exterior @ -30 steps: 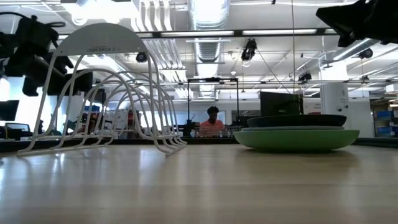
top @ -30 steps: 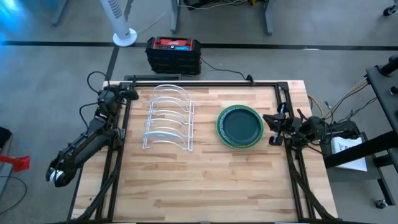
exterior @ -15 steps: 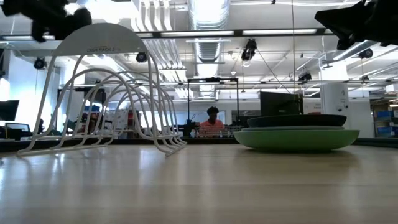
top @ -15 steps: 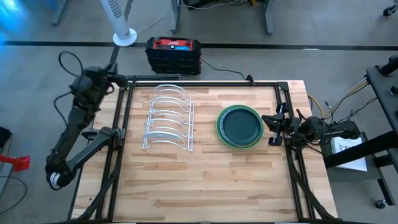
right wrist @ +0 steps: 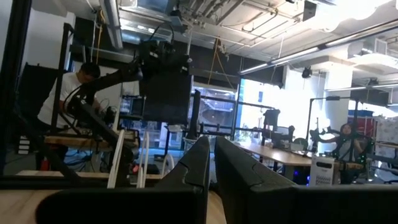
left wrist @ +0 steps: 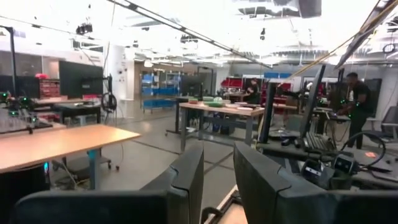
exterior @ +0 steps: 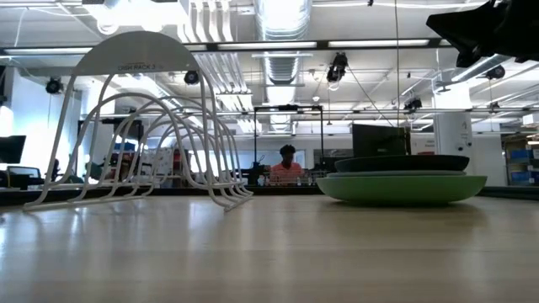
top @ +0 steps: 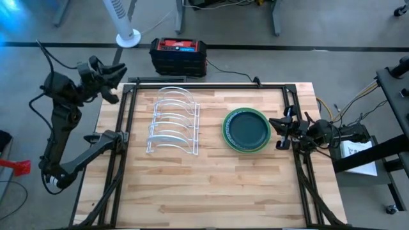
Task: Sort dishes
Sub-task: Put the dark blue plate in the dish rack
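Three dishes lie stacked right of the table's middle. A dark teal plate point(top: 246, 128) point(exterior: 401, 162) lies on a grey one, on top of a green plate point(exterior: 401, 187), which rests flat on the tabletop. My left gripper point(top: 115, 80) point(left wrist: 217, 158) is raised beyond the table's far left corner, pointing about level. It is open by a narrow gap with nothing between its fingers. My right gripper point(top: 278, 125) point(right wrist: 211, 149) waits shut at the table's right edge, beside the stack without touching it.
A white wire dish rack point(top: 173, 121) point(exterior: 143, 126) stands left of the table's middle with nothing in its slots. A black and red box point(top: 178, 55) sits on the floor beyond the far edge. People work at desks in the room behind.
My left arm has swung up from the table's far left corner. Its gripper has risen, moved out beyond the left edge and tipped from pointing downward to about level. It has left the low view. The plates, the rack and my right arm have stayed put.
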Available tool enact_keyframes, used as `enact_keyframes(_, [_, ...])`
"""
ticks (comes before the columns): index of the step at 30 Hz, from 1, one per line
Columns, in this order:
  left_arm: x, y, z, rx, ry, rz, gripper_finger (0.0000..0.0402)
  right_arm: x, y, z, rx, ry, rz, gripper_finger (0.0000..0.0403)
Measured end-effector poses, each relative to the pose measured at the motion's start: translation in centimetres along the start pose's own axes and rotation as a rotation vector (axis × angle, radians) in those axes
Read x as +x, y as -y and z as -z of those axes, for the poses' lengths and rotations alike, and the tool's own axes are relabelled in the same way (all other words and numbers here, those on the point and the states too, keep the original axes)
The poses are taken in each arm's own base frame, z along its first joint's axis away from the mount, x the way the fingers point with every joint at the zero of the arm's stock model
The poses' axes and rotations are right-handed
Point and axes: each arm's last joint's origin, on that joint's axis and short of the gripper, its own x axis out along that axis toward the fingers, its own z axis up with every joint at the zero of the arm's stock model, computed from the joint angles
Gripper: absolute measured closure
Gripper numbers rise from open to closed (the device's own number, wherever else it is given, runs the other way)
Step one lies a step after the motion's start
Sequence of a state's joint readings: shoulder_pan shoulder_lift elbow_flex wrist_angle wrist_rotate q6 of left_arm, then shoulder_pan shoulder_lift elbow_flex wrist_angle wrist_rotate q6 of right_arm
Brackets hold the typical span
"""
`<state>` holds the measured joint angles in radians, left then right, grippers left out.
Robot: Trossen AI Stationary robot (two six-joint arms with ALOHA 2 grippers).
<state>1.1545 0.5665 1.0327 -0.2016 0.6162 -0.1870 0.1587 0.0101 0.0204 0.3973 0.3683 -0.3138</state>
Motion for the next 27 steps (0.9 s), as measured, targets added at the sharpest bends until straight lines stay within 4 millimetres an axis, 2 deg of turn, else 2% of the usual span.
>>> enact_keyframes(6, [0.2,0.0,0.4,-0.062,-0.014,0.030,0.0325,0.0,0.0,0.0,0.000,0.000,0.000,0.0384])
enact_keyframes(8, [0.6,0.0,0.7,-0.106,-0.007,0.128,0.0325,0.0,0.0,0.0,0.000,0.000,0.000,0.0384])
enact_keyframes(11, [1.3,0.4,0.3,-0.168,0.034,0.369,0.0325,0.0,0.0,0.0,0.000,0.000,0.000,0.0384])
enact_keyframes(15, [1.6,0.9,-1.1,-0.210,0.205,0.508,0.0325,0.0,0.0,0.0,0.001,0.000,0.000,0.0384])
enact_keyframes(19, [1.7,1.1,-1.7,-0.221,0.273,0.584,0.0325,0.0,0.0,0.0,0.035,0.000,0.002,0.0384])
enact_keyframes(27, [2.1,1.1,-0.9,-0.273,0.262,0.591,0.0325,0.0,0.1,-0.1,0.097,-0.001,0.024,0.0384])
